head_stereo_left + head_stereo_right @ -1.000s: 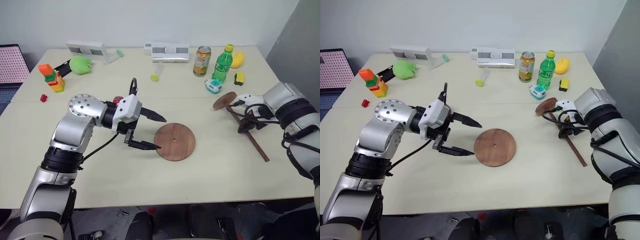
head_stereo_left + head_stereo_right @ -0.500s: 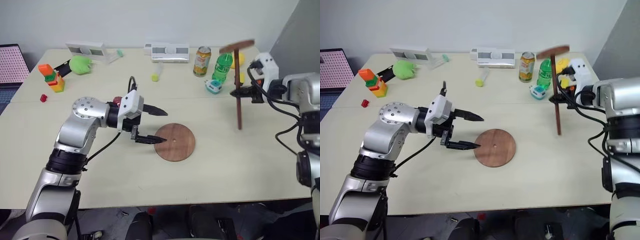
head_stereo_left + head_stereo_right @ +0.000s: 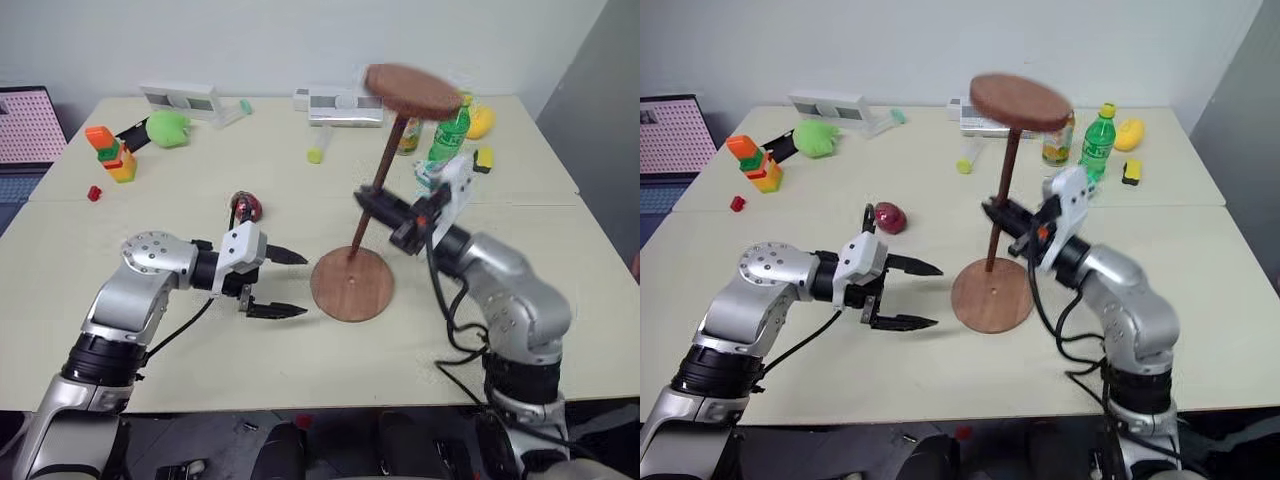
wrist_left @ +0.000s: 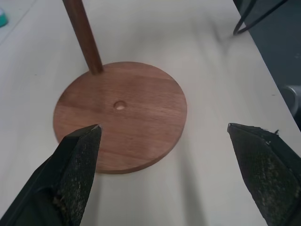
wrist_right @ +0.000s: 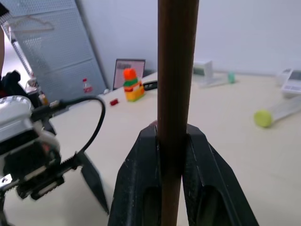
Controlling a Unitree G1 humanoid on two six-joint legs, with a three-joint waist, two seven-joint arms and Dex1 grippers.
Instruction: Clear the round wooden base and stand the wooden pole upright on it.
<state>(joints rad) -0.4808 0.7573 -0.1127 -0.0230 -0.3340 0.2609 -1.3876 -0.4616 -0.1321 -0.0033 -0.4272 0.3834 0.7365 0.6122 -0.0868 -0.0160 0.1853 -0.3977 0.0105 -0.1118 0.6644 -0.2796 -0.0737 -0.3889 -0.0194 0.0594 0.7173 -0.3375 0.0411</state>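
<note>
The round wooden base lies flat in the middle of the table with its small centre hole bare. My right gripper is shut on the rod of the wooden pole, which leans with its disc uppermost. The rod's lower end stands at the base's far rim; whether it touches is unclear. In the right wrist view the fingers clamp the rod. My left gripper is open and empty, low over the table just left of the base, with its fingertips pointing at it.
A small red object lies behind my left gripper. Along the back stand a green bottle, a yellow thing, white boxes, a green toy and an orange-green block stack. A pale green tube lies mid-back.
My right arm lifted the pole off the table at the right, turned it disc end up and swung it left over the base. My left gripper sank and drew slightly left, still open.
</note>
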